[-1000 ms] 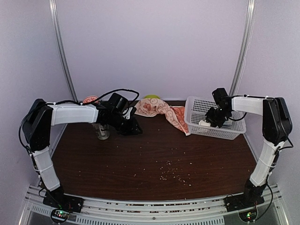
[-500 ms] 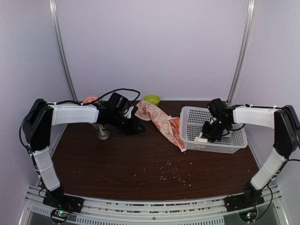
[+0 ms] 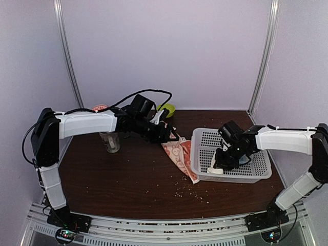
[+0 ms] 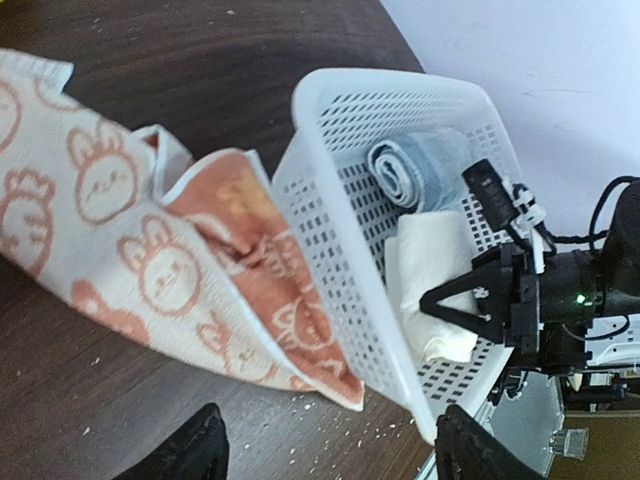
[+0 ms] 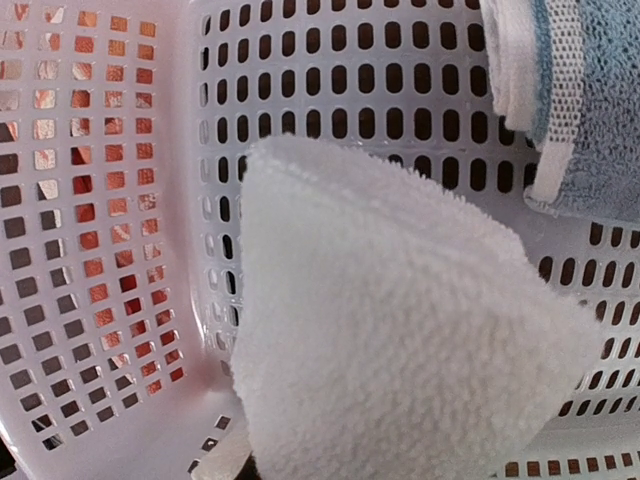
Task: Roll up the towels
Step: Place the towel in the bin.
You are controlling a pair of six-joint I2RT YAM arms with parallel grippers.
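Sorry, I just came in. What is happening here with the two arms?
The right hand grips a white towel inside the plastic basket, beside a rolled blue towel. The left hand hangs open over the rabbit towel, which lies unrolled on the table against the basket's side.

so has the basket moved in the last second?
Yes. The white basket has slid toward the near edge and slightly left, away from the foot of the right back rail, with the right gripper pinching the white towel inside it.
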